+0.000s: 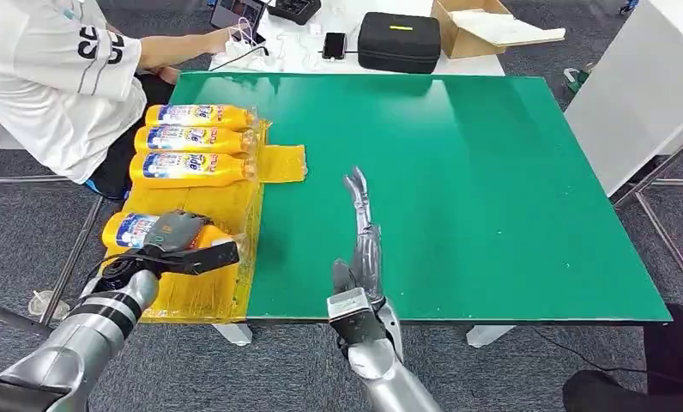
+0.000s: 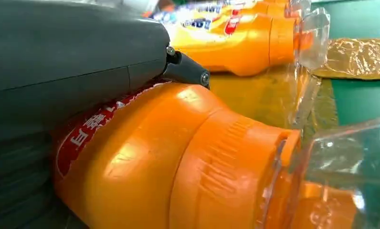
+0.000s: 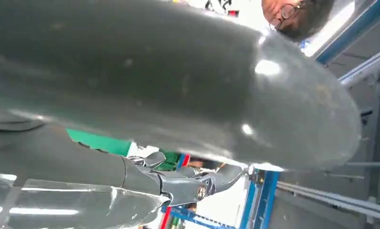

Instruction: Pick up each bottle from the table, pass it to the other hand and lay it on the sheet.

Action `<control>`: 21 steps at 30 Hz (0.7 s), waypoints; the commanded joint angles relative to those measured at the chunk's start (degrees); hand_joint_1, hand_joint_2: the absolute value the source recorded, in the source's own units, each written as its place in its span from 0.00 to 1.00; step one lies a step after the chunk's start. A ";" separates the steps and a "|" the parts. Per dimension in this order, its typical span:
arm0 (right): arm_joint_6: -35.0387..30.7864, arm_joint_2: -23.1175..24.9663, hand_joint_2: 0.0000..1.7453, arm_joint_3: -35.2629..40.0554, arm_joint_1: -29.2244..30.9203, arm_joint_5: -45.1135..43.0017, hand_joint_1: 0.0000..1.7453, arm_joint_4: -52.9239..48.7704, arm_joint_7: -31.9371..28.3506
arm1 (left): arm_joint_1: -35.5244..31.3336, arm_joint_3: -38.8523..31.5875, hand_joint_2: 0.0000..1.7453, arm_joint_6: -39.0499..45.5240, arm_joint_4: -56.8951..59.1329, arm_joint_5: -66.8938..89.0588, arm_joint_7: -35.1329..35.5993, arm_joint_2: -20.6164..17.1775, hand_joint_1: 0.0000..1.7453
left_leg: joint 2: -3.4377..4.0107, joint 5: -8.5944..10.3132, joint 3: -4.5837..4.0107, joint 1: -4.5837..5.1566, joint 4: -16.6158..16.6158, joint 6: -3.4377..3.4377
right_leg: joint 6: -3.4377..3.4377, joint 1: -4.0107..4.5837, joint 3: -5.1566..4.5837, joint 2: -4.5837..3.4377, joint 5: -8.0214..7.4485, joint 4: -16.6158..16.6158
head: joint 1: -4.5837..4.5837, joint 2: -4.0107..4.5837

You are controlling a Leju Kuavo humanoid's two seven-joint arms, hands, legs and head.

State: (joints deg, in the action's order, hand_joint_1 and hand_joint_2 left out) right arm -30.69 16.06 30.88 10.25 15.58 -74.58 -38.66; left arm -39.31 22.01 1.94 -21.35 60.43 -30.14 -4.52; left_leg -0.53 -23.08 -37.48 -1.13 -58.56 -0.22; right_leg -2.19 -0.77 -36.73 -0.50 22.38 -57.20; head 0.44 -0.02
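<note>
Three orange bottles (image 1: 196,140) with blue-and-white labels lie side by side at the back of the yellow sheet (image 1: 202,290) on the left of the green table (image 1: 458,189). A fourth orange bottle (image 1: 125,230) lies nearer the front of the sheet, and my left hand (image 1: 182,245) grips it from above. In the left wrist view the grey hand (image 2: 59,71) covers this bottle (image 2: 178,162), whose clear cap (image 2: 341,167) points toward the green table. My right hand (image 1: 361,232) stretches flat over the table near its front edge, fingers straight, holding nothing.
A person in a white shirt (image 1: 55,77) sits at the table's back left corner, one hand near the white table behind. A black case (image 1: 398,41), a cardboard box (image 1: 484,26) and a phone (image 1: 334,45) lie there. A folded sheet flap (image 1: 282,163) juts onto the green.
</note>
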 commanded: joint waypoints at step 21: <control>3.86 0.33 0.00 1.12 3.74 -1.06 0.00 10.28 0.28 | 2.70 -2.66 0.00 -7.89 0.80 -9.65 -7.77 0.56 0.00 | 0.02 -0.07 0.49 0.02 0.07 0.07 | 0.06 0.01 0.50 0.03 0.08 0.07 | 0.02 0.02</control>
State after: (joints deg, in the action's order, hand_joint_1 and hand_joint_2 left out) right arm -27.34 17.09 31.69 11.34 14.97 -69.18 -38.69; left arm -37.01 17.75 -5.68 -22.12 50.42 -38.18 -4.29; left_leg -0.57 -23.08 -37.23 -1.12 -58.55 -0.23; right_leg -2.18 -0.78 -36.47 -0.47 22.40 -57.19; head 0.46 0.00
